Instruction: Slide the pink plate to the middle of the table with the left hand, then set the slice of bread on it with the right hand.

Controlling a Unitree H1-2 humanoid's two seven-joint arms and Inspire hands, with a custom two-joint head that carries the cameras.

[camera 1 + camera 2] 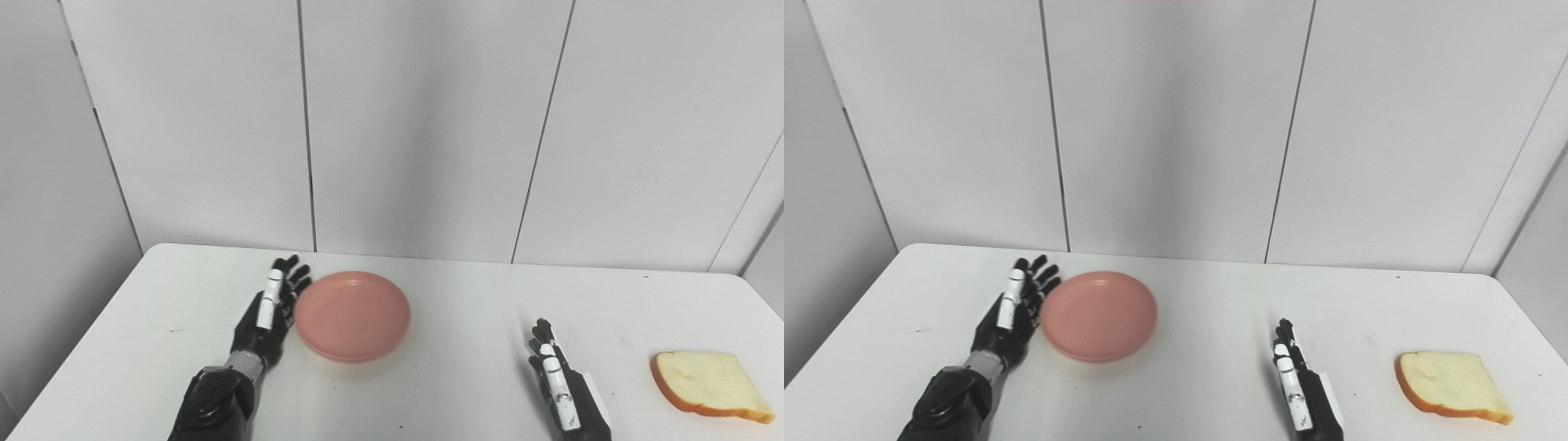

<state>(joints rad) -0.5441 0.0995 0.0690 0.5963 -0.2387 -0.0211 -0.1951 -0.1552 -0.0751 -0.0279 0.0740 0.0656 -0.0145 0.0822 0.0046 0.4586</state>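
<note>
The left hand (272,312) is standing edge-on, fingers straight and holding nothing, against the plate's (353,316) left rim, ready to push. The bread (709,385) is lying far right of the plate, beyond the right hand (560,383), flat-fingered and empty.

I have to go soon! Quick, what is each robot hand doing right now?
Left hand: open, holding nothing, fingers beside the pink plate.
Right hand: open, holding nothing, apart from the bread.

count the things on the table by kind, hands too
pink plate: 1
slice of bread: 1
robot hands: 2, left hand and right hand
total: 4
</note>
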